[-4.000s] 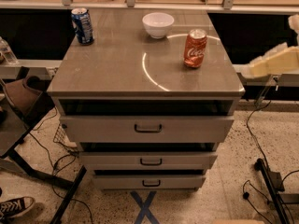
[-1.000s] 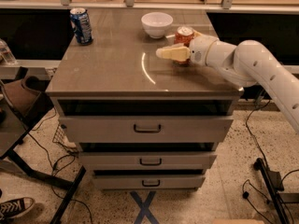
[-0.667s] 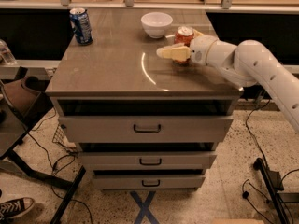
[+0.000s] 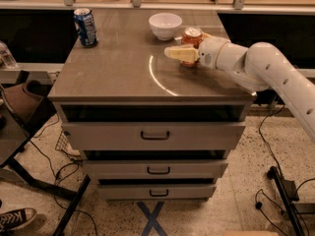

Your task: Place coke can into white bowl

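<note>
- The gripper is sitting low over the back right part of the cabinet top, coming in from the right and pressing up against the coke can
- It is covering the lower front of the coke can, but the far side is hidden, so I cannot tell whether it is clamping the coke can or only bracketing it
- The coke can is standing upright on the top, its silver lid showing above the gripper and its base seeming to rest on the surface, so it is not looking lifted
- The bowl is sitting upright just behind and to the left of the coke can, near it but apart, and it is looking empty
- The white arm is stretching in from the right edge, bending down toward the top
- A blue can is standing at the back left corner, well apart from all of this and playing no part
- Below the top, the drawers are lying shut
- By my reading, the grasping step is in hand: the coke can is being taken, and the carry to the bowl is not yet begun
- The next move is calling for a sure hold on the coke can, then a lift high enough to clear the bowl's rim
- After that comes a short shift back and left to hang over the bowl's middle, then a gentle lowering before letting go
- The bowl is looking light on its narrow foot, so a knock on the rim is likely to push or tip it
</note>
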`<state>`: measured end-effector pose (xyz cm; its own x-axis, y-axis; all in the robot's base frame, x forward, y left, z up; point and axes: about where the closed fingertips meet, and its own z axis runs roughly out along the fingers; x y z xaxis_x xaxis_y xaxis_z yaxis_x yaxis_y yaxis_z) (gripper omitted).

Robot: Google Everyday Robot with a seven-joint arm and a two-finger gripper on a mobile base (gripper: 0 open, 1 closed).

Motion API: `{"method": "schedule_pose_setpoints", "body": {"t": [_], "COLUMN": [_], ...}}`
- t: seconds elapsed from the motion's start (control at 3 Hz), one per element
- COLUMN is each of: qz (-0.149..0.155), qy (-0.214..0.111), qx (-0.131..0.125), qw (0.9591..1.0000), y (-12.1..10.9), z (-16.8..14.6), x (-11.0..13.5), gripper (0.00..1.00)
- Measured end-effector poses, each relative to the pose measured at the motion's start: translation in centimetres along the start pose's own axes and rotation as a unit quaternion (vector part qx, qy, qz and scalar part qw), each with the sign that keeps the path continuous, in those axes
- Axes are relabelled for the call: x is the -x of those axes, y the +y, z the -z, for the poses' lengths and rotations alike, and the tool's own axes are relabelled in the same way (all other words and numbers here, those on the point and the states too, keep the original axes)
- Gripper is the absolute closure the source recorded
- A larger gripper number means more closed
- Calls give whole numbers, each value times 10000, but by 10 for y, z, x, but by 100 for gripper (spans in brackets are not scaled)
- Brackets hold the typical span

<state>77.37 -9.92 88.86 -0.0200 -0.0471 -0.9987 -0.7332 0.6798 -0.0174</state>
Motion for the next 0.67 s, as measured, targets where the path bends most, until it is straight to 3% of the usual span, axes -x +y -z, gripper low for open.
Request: {"method": "schedule_pose_setpoints", "body": {"t": [0.33, 0.67], "qz": [-2, -4], "qy": [-2, -4], "qx": [21, 51], "qw": [10000, 10000], "y": [2, 5], "z": [-2, -5], "x": [0, 0], "gripper": [62, 94]}}
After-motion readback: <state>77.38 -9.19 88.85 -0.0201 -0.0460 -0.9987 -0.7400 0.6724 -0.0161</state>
